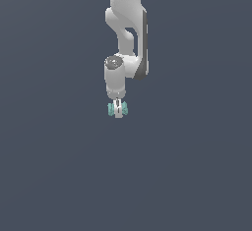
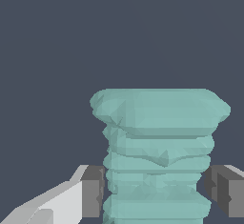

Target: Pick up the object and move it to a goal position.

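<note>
A: Tool (image 1: 118, 110): how is it recorded?

B: Clenched around the object (image 2: 159, 142), with dark pads (image 2: 91, 192) pressed to its lower ribbed waist.

A: Handling?

B: It is judged light and rigid; the ridges should resist slipping. The narrow waist is the preferred hold.

A: Location? Containers?

B: The object is held under the arm (image 1: 128, 33), with no surface in view. No containers are seen.

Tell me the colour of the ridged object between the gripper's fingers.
Teal; the ridged object shows best in the wrist view, between the grey fingers.
</note>
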You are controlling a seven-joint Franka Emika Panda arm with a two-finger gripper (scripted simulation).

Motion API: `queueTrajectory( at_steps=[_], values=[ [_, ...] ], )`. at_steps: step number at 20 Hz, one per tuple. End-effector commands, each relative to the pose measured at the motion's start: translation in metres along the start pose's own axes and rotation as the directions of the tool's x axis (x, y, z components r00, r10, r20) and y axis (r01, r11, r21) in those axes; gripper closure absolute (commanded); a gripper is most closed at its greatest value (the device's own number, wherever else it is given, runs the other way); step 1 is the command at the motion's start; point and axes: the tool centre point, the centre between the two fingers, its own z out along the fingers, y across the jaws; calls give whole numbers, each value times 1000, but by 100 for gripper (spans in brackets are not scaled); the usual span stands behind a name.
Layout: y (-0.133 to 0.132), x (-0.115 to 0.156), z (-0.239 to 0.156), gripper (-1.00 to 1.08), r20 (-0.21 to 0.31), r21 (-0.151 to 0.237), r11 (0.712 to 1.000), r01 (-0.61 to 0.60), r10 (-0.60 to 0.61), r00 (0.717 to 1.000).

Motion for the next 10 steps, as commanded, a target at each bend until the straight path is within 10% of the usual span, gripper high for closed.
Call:
queueTrajectory(
  at_steps=[1, 10],
  values=[
    [-3, -4, -4, 108, 0, 1, 1000, 1, -1, 1000],
    [-28, -38, -40, 108, -2, 0, 1000, 0, 0, 1000]
  ],
)
